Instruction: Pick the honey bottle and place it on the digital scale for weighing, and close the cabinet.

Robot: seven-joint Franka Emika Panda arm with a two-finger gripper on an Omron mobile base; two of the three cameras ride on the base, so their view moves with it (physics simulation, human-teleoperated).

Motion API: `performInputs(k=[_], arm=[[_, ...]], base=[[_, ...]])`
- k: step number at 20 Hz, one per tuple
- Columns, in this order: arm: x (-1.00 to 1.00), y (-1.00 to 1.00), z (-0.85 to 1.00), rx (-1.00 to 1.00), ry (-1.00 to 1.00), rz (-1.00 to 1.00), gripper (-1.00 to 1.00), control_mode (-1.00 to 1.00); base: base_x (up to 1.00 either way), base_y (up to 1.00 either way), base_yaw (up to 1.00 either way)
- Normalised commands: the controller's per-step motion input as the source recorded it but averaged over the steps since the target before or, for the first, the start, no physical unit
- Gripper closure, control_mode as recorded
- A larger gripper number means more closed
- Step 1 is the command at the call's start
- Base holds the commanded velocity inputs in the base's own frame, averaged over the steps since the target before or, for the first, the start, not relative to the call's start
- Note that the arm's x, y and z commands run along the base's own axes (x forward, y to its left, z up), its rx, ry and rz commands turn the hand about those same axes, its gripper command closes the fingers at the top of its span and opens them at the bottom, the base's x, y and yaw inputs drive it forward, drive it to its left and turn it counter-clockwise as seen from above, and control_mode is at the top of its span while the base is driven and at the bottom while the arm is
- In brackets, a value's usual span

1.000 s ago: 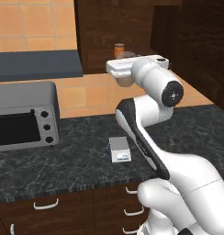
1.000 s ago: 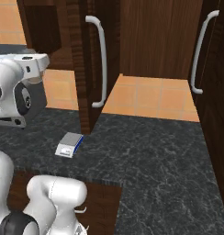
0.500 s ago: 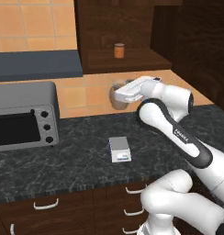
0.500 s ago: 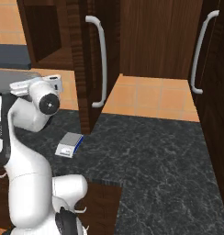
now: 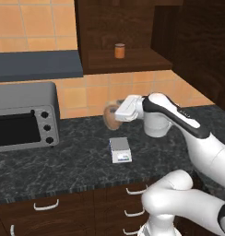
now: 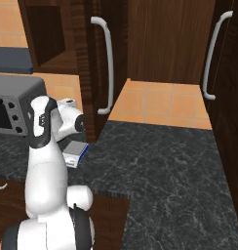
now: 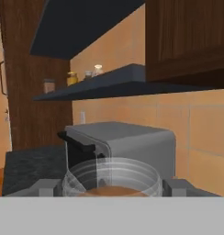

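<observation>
The tan-brown honey bottle (image 5: 109, 118) hangs low over the counter, just behind the digital scale (image 5: 120, 150) and toward the wall. My gripper (image 5: 116, 114) is shut on it from the right. In the hand view the bottle's clear top (image 7: 111, 176) sits between my fingertips (image 7: 44, 186). The scale (image 6: 75, 152) lies flat on the dark counter with nothing on its plate. The dark wooden cabinet (image 5: 128, 27) stands open, its door (image 6: 94, 68) swung out with a long silver handle (image 6: 109, 73).
A small orange jar (image 5: 119, 50) stands on the cabinet shelf. The grey toaster oven (image 5: 23, 115) sits at the counter's left, under a dark wall shelf (image 5: 36, 64). Another cabinet door with a handle (image 6: 212, 56) is at the right. Drawers with white handles (image 5: 46, 204) run below.
The arm has swung down from shelf height to just above the counter, bringing the honey bottle with it to a spot behind the scale.
</observation>
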Motion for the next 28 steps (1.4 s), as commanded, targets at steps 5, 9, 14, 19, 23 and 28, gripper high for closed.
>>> performInputs(k=[5,9,14,19,23,28], arm=[[0.0,-0.01,-0.32,0.0,0.04,0.04,1.0,-1.0],[-0.04,-0.25,-0.1,0.0,0.03,0.0,1.0,-1.0],[-0.06,-0.34,-0.07,0.0,0.07,-0.01,1.0,-1.0],[0.05,-0.44,-0.35,-0.01,0.13,0.0,1.0,-1.0],[0.16,-0.33,-0.29,0.0,0.06,0.0,1.0,-1.0],[0.35,0.0,-0.4,-0.06,0.04,0.0,1.0,-1.0]], base=[[0.0,0.0,0.0],[0.0,0.0,0.0],[0.0,0.0,0.0],[0.0,0.0,0.0],[0.0,0.0,0.0],[0.0,0.0,0.0]])
